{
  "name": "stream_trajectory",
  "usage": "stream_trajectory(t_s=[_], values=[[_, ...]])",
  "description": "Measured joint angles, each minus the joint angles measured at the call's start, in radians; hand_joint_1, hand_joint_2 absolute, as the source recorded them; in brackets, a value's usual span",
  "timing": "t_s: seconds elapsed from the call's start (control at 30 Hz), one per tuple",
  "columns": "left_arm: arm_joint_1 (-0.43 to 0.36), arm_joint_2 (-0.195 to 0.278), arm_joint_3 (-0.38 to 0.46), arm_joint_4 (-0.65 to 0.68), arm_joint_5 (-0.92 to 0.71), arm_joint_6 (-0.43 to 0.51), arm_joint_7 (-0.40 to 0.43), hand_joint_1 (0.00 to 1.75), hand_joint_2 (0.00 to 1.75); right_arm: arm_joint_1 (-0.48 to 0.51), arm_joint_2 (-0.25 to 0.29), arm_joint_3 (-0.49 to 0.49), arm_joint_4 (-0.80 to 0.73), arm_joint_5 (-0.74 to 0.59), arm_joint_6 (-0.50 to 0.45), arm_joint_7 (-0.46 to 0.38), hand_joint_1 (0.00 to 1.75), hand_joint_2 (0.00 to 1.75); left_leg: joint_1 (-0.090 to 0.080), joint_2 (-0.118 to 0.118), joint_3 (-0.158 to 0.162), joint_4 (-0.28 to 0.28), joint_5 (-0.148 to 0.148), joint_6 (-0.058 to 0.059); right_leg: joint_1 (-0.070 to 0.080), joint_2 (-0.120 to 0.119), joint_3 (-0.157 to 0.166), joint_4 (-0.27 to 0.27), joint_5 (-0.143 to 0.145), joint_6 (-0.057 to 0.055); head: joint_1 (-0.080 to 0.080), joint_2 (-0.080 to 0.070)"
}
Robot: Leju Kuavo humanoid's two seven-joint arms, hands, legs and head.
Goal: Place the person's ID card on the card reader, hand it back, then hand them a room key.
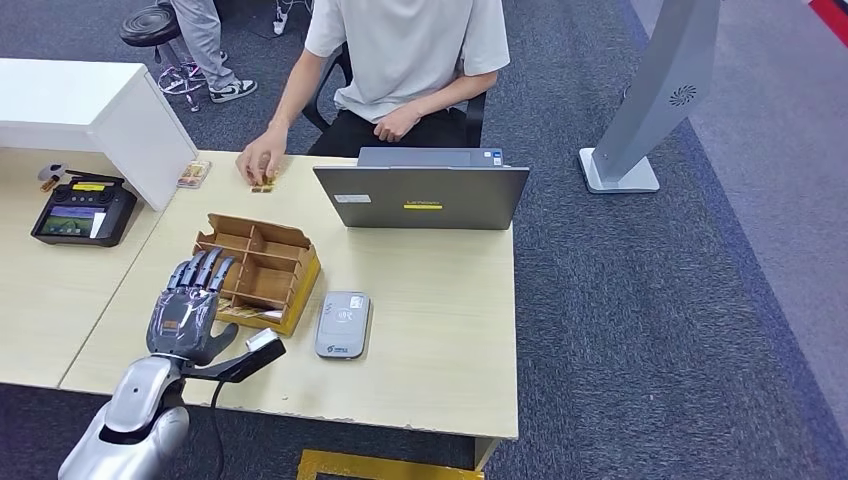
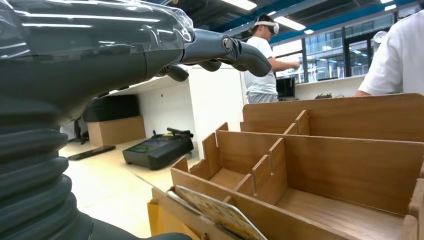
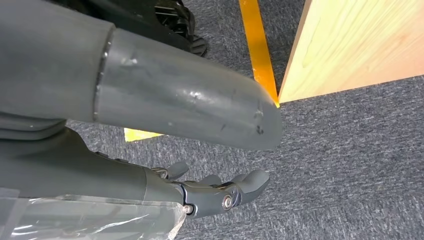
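Note:
My left hand (image 1: pixel 188 308) hovers open over the near left corner of a wooden compartment box (image 1: pixel 262 268), fingers stretched out and holding nothing. In the left wrist view its fingers (image 2: pixel 220 50) reach above the box (image 2: pixel 320 165), where a patterned card (image 2: pixel 220 215) leans in the nearest slot. The grey card reader (image 1: pixel 343 324) lies flat just right of the box. Across the table, a person's hand (image 1: pixel 262 158) rests on a small card (image 1: pixel 264 186). My right hand (image 3: pixel 210 192) hangs beside the table over the carpet, fingers loosely extended, holding nothing.
An open laptop (image 1: pixel 425 195) stands at the far side in front of the seated person. Another small card (image 1: pixel 193 173) lies by a white box (image 1: pixel 100 115). A black controller (image 1: pixel 83 212) sits on the left table. A grey stand (image 1: pixel 650 100) rises at the right.

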State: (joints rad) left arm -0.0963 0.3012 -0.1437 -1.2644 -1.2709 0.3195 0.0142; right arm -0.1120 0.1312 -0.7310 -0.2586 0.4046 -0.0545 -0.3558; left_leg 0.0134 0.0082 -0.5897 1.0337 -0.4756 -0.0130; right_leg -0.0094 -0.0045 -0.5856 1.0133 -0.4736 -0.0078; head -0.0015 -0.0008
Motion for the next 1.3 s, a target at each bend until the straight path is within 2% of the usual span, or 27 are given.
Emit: stream_trajectory(t_s=[0.4,1.3], values=[[-0.078,0.002,0.0,0.124,-0.021,0.031,-0.031,0.0,1.75,-0.011,0.0,0.005,0.0,0.014,0.001,0.006,0.0,0.0,0.0,0.0,0.0,0.0,0.001,0.0,0.0,0.0,0.0,0.0,0.0,0.0,0.0,0.0],[-0.087,-0.001,0.0,0.172,-0.021,0.037,-0.04,0.0,1.75,-0.012,0.0,0.005,0.0,0.013,0.0,0.006,0.0,0.0,0.0,0.0,0.0,0.0,0.001,0.0,0.0,0.0,0.0,0.0,0.0,0.0,0.0,0.0]])
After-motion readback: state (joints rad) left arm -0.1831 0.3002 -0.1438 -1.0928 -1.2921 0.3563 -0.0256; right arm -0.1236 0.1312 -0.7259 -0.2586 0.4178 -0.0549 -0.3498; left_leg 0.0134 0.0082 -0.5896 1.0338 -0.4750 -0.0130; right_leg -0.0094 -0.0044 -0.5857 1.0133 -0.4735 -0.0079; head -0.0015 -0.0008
